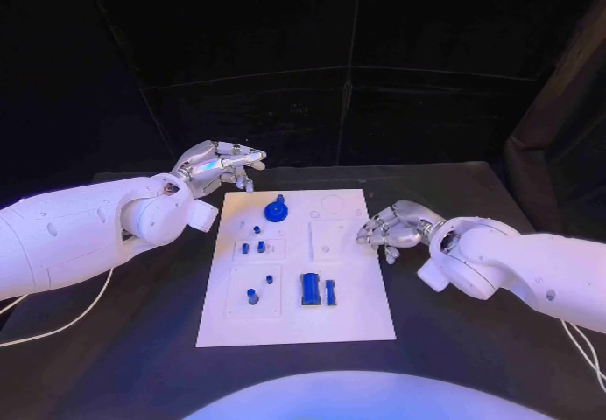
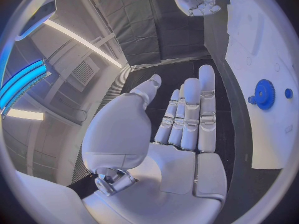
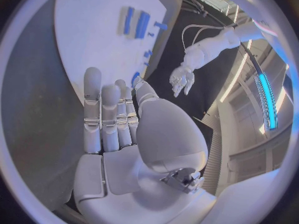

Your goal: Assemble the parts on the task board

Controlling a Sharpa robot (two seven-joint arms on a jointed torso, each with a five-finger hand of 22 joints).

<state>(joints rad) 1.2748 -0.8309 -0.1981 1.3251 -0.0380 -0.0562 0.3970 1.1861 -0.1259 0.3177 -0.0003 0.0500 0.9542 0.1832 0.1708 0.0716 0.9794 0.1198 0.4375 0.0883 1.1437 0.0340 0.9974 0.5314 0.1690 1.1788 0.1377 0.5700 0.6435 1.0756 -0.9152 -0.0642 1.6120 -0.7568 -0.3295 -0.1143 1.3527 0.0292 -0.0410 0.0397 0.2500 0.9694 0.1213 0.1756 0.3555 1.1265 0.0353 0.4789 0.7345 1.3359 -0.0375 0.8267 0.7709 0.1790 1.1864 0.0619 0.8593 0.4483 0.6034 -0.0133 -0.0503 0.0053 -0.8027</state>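
The left hand [image 1: 221, 164] is hovering over the surface [image 1: 151, 289] just off the far-left corner of the task board [image 1: 360, 315], its fingers loosely extended and holding nothing, while the right hand [image 1: 391, 229] is hanging at the board's right edge about midway along, fingers loosely curled and likewise holding nothing. Both wrist views are showing flat, bare palms with the fingers lying side by side. Between the hands, the blue parts are sitting on the white board: a gear [image 1: 276, 210] toward the far end, small pegs [image 1: 254, 247] in the left middle, another pair of small pieces [image 1: 257, 292] nearer, and a rectangular block [image 1: 311, 289] with a slim bar [image 1: 331, 291] just beside it on its right. The block and bar are both lying with their long axes running near to far, parallel to the board's long sides; the gear is resting flat, axis pointing up. Whether these parts are already seated or waiting to be fitted cannot be told, since the scene is fitting either loose pieces laid out or pieces standing in their places. Any grasp is likely calling for pinching across a part's short width, keeping it aligned with its recess.
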